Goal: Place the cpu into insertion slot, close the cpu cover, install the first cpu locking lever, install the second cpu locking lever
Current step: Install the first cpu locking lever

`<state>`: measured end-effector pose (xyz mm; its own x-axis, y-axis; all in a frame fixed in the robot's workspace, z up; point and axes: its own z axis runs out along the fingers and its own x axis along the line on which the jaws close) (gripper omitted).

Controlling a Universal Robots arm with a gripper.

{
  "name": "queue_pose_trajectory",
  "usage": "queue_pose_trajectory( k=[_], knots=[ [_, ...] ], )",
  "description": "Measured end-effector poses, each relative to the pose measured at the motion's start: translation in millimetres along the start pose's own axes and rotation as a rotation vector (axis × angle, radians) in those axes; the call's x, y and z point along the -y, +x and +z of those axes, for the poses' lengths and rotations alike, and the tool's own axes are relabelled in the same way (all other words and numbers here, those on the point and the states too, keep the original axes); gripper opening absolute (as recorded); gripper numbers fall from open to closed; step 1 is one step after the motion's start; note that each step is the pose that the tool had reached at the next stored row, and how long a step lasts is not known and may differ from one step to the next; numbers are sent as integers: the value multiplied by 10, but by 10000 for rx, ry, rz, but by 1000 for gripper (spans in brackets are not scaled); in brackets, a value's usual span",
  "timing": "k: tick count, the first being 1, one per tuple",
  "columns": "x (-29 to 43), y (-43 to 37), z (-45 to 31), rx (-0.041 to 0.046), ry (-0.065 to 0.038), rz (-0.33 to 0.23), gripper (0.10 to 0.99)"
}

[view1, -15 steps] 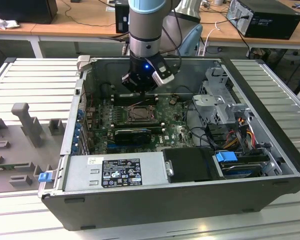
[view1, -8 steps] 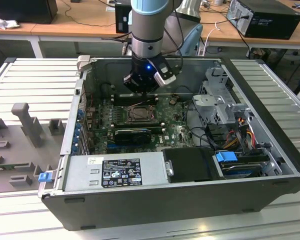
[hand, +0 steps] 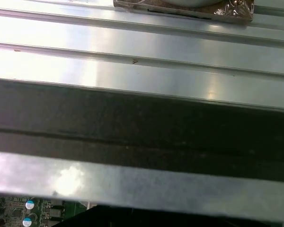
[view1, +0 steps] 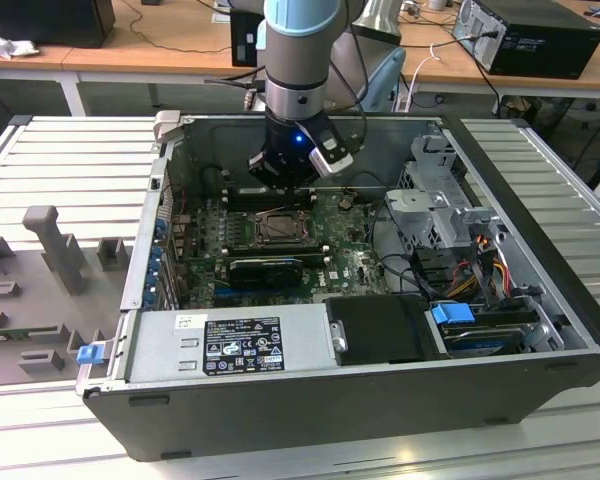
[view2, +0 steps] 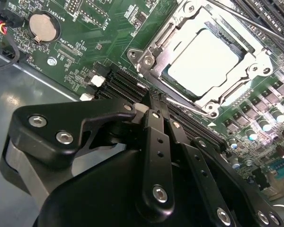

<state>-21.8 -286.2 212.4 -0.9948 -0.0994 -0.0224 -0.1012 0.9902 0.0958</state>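
Note:
In the second wrist view the pale cpu [view2: 203,61] lies flat in the insertion slot [view2: 172,83]. The silvery cpu cover [view2: 256,58] is folded down around the cpu, which shows through its window. One thin metal locking lever [view2: 189,108] runs along the socket side nearest my fingertips, and another [view2: 241,16] crosses the far side. My gripper [view2: 154,100] is right at the end of the near lever, its black fingers pressed together with nothing between them. In the exterior view the gripper [view1: 283,185] hangs over the motherboard just behind the slot [view1: 277,228].
The open computer case [view1: 540,300] walls in the motherboard [view1: 350,265]. Long black memory slots [view2: 118,85] lie beside the socket, near a coin battery [view2: 41,26]. A power supply [view1: 230,345] and drive cage [view1: 445,210] flank the board. The first wrist view faces the case wall [hand: 142,127].

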Motion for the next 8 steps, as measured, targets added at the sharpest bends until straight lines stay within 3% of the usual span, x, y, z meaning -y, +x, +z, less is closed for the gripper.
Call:
queue_pose_trajectory(
  k=[8],
  knots=[
    [5,-14,39,5,10,59,106]
  ],
)
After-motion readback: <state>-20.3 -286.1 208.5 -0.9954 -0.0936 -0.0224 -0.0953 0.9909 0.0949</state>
